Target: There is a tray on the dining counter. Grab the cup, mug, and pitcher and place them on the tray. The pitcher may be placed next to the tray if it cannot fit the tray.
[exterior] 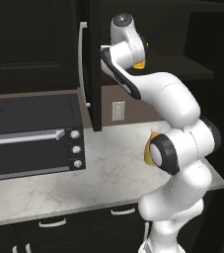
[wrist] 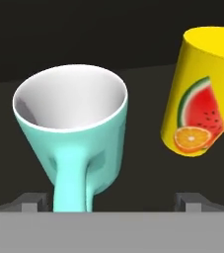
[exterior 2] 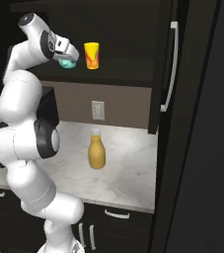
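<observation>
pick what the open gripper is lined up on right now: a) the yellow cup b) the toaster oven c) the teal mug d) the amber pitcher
c: in the hand view the teal mug sits between the gripper fingertips, with the yellow cup off to one side.

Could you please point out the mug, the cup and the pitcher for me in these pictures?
mug [wrist: 79, 143]: hand view, on its teal side wall beside the handle.
cup [exterior 2: 91, 55]: right base view, on its yellow side, up on the shelf.
pitcher [exterior 2: 96, 154]: right base view, on its rounded amber body.
</observation>
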Robot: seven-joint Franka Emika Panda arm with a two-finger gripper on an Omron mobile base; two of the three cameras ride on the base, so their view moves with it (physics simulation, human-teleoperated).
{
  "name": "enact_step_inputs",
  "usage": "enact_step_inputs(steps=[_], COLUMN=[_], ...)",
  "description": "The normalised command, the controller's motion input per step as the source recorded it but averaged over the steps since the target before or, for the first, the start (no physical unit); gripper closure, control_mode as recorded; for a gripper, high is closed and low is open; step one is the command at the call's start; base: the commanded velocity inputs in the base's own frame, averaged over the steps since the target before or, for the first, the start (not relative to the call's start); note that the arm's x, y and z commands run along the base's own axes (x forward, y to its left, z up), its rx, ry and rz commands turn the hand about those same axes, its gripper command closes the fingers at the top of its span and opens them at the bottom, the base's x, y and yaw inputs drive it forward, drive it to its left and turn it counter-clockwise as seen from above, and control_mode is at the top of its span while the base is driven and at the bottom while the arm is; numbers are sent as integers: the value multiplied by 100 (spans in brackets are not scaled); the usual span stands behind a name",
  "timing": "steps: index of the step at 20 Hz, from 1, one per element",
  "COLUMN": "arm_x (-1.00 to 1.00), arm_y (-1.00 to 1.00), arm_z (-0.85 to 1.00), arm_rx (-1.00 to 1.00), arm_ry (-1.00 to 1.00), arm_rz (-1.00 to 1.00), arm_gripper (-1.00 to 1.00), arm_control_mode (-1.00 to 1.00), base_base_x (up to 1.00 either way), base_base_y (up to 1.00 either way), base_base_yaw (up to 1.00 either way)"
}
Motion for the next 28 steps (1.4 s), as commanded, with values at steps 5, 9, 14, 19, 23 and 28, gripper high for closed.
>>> enact_step_inputs(steps=[5,9,14,19,23,28], arm_x=[21,19,18,1,0,-8], arm_y=[0,0,3,0,0,0], arm_z=[0,0,0,-8,-9,-5], arm_rx=[0,0,0,0,0,0], arm_ry=[3,3,4,4,0,0], arm_rz=[-2,-2,-2,-6,-10,-9], arm_gripper=[-100,-100,-100,100,100,100], arm_control_mode=[-100,-100,-100,-100,-100,-100], base_base_x=[0,0,0,0,0,0], base_base_y=[0,0,0,0,0,0], base_base_yaw=[0,0,0,0,0,0])
